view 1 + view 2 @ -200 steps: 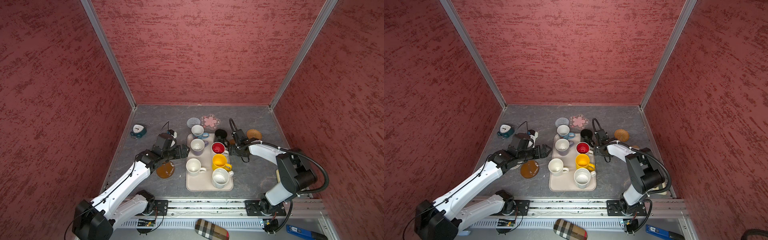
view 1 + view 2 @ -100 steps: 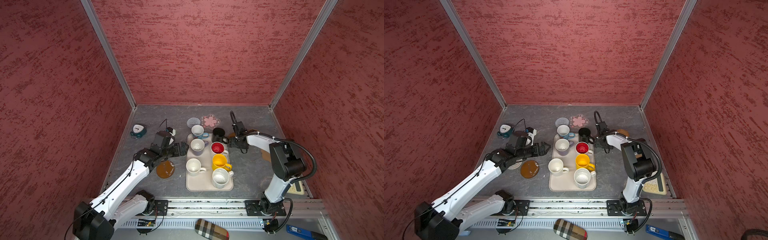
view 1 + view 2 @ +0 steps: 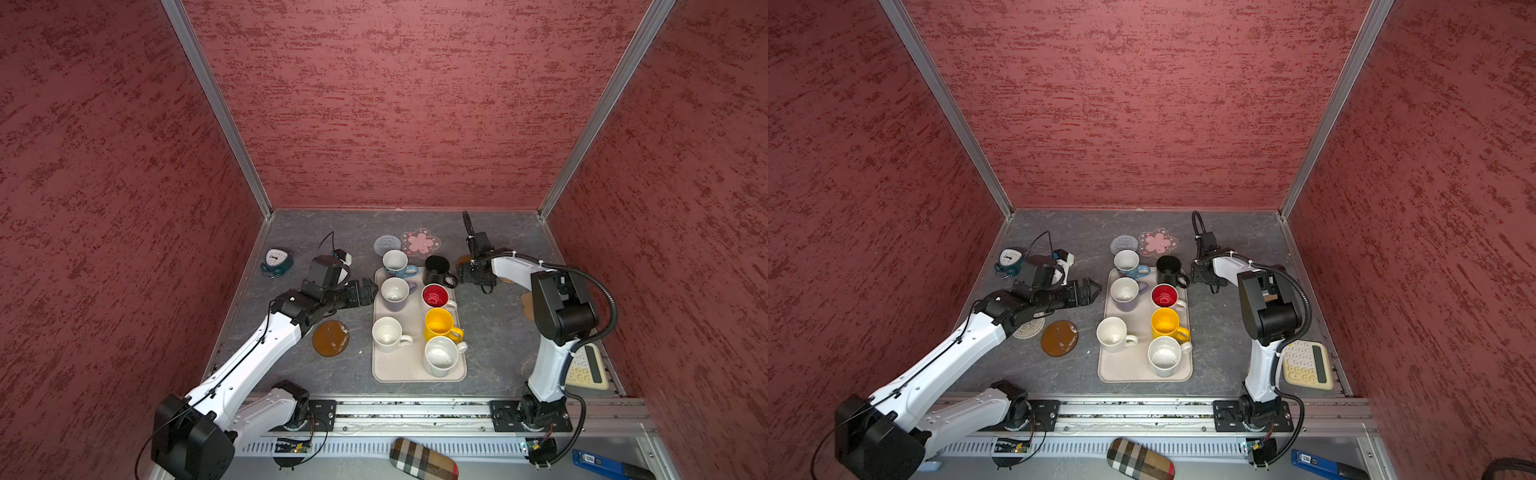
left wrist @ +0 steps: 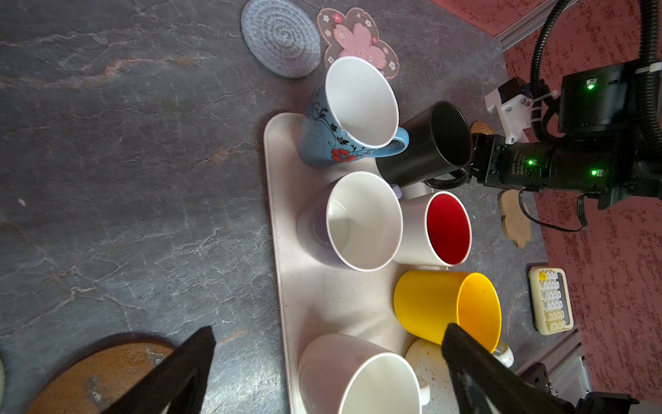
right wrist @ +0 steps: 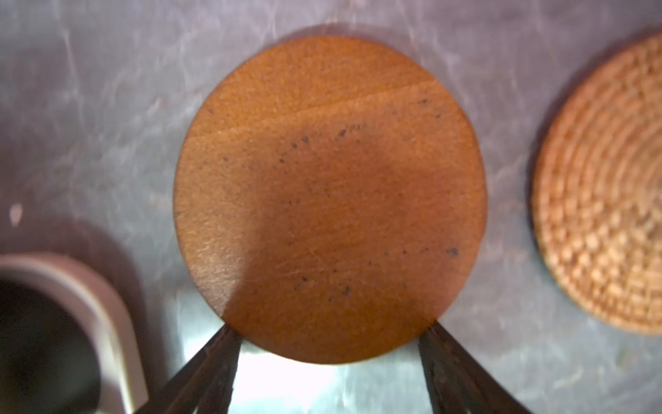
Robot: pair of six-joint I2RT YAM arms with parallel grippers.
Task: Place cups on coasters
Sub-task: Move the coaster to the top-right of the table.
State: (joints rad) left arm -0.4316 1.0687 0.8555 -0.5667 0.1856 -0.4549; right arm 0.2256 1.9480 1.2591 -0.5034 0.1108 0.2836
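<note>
**Both grippers open beside the tray, no mug on a coaster yet**

The left gripper [image 3: 371, 289] held its fingers [image 4: 172, 376] spread wide with nothing between them. In both top views the lavender mug [image 3: 394, 293] stood just beside the fingertips, at the edge of the beige tray [image 3: 399, 370]. In the left wrist view a plain white mug [image 4: 358, 380] showed in the gap between the two fingers. A glossy brown disc [image 4: 96, 376] lay on the table [image 4: 125, 179] outside one finger, and the yellow mug [image 4: 437, 304] lay behind the tip of the other. Well beyond the tips, past the blue-based mug [image 4: 351, 111], lay a pale spiral disc [image 4: 279, 36] and the pink flower coaster [image 4: 358, 39], both bare.

The right gripper [image 5: 329, 331] also had its fingers [image 5: 215, 365] apart and gripped nothing. A second brown disc [image 5: 329, 193] lay flat just beyond the tips, its near edge reaching into the gap between them. Whether the tips touched it could not be told. Outside one finger lay the wicker disc [image 5: 601, 200], apart from the brown one. Outside the other sat a corner of the tray with the black mug [image 5: 39, 344] on it. In both top views that black mug stood just beside the right fingertips.

The red-lined mug [image 3: 435, 296] and the speckled white mug [image 3: 440, 356] stood on the tray with the others, near neither pair of fingers.
</note>
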